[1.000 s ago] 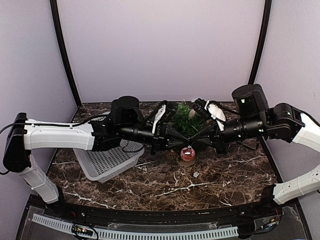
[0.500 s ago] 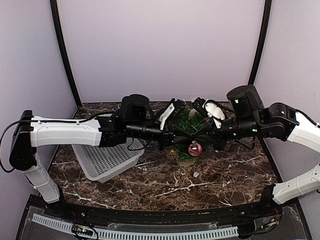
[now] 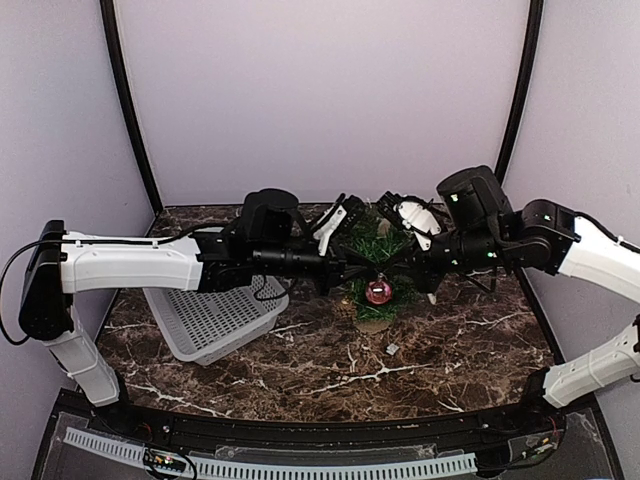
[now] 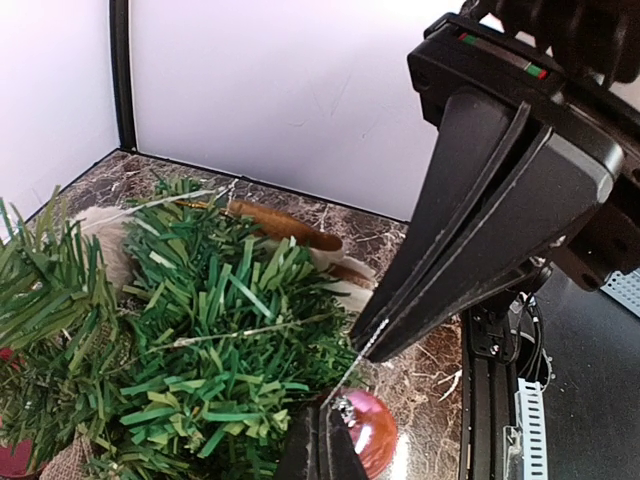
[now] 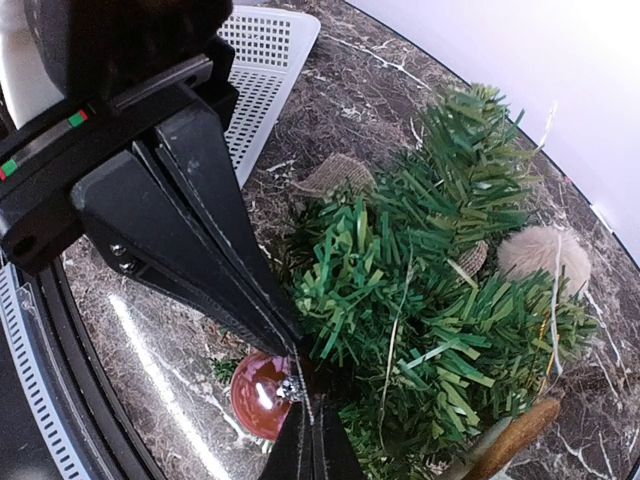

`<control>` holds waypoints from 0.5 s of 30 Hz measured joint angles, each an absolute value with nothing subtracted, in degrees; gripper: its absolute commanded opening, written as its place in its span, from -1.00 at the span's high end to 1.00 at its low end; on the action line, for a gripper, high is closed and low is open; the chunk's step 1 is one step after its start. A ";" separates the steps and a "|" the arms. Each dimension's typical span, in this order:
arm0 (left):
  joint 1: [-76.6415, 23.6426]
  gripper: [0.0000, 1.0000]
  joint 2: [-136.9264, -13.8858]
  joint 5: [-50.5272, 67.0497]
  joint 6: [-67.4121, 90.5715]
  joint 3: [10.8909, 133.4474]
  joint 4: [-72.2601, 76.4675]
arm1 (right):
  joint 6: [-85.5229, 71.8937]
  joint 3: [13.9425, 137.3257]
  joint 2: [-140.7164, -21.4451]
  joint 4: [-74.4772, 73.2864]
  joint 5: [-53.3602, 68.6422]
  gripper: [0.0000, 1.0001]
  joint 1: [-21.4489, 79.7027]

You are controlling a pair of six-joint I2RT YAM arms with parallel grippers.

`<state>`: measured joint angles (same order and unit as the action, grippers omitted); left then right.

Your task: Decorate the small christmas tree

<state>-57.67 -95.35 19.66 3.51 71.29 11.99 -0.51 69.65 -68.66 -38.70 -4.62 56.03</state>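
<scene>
Status: left gripper (image 3: 358,272) and right gripper (image 3: 392,272) meet tip to tip in front of the small christmas tree (image 3: 375,240), both fully closed

- wrist views show a thin thread (image 4: 345,372) running between the two sets of tips; each looks pinched on it, so the loop is stretched between them
- red bauble (image 3: 378,291) hangs just under the tips, on the near side of the tree and close to the lower branches; can't tell if it touches them
- tree stands upright near the middle of the table (image 3: 300,375), long axis vertical, branches spreading outward
- from the fingers the tree lies straight ahead, away from the bases; my read is that the loop must travel that way and drop over a branch tip
- neither arm is nearer, both sit about level at the foliage edge, left coming from the left, right from the right

Count: 1 tree, 1 bauble, 1 white basket (image 3: 215,320) left of the tree, 1 brown cone-like piece (image 4: 285,225) and 1 beige fluffy ball (image 5: 545,255) already in the branches, 1 small scrap (image 3: 392,348) on the table
</scene>
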 measured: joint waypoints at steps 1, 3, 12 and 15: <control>-57.60 1.00 -95.33 19.33 3.53 71.29 11.99 | -0.51 70.06 -68.84 -38.61 -4.73 1.00 55.99; -57.47 1.00 -95.24 18.76 3.66 71.24 12.01 | -0.51 70.70 -69.36 -38.54 -4.89 1.00 55.90; -57.14 1.00 -93.01 18.39 3.70 68.25 12.78 | 0.38 72.01 -71.16 -38.15 -3.97 1.00 55.70; -57.14 1.00 -91.98 18.70 3.70 67.13 13.41 | 0.67 72.05 -71.16 -38.15 -3.36 1.00 55.70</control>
<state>-57.14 -91.98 18.70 3.70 67.13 13.41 0.67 72.05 -71.16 -38.15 -3.36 55.70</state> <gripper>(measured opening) 0.018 0.003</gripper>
